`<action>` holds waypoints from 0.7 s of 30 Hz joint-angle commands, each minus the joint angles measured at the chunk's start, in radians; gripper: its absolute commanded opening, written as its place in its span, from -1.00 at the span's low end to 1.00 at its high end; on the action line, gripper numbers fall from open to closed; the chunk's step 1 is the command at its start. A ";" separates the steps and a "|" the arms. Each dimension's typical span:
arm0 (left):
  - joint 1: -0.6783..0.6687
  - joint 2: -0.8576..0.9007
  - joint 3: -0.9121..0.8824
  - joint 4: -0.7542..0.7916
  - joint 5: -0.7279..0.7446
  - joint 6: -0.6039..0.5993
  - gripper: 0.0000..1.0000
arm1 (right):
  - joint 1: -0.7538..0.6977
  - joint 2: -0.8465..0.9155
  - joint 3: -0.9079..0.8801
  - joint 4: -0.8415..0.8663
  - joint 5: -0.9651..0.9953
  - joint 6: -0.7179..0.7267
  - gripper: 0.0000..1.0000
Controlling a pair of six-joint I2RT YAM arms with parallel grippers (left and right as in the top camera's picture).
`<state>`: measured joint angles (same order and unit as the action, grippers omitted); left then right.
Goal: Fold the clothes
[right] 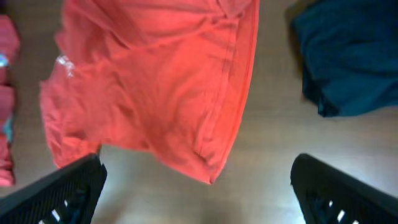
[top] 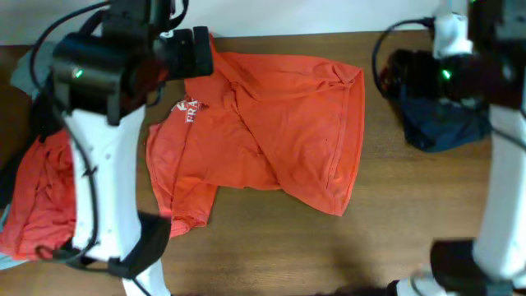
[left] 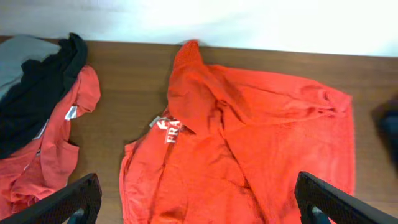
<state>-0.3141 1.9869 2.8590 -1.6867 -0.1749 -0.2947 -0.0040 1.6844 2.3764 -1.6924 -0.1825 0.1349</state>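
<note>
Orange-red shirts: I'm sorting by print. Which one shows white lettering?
The orange-red T-shirt spread in the middle, with white lettering; the other orange-red shirt, crumpled at far left, shows none.

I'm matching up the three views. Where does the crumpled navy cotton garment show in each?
Overhead: navy garment, right of centre, upper half.
Left wrist: probably the dark blur at the right edge.
Right wrist: upper right corner.
Shared landmark: the orange-red T-shirt, lying left of it in every view.
</note>
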 commanded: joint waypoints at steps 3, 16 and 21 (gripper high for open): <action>-0.053 -0.139 -0.135 -0.001 0.075 0.012 0.98 | -0.002 -0.133 -0.257 -0.005 0.010 0.029 0.97; -0.111 -0.200 -0.830 0.094 0.117 -0.054 0.97 | -0.003 -0.314 -1.011 0.328 -0.097 0.021 0.97; -0.109 -0.238 -1.088 0.262 0.115 -0.126 0.97 | -0.003 -0.298 -1.285 0.529 -0.150 0.012 0.97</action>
<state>-0.4259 1.7897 1.8858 -1.4750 -0.0624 -0.3576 -0.0044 1.3857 1.1988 -1.2125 -0.2741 0.1608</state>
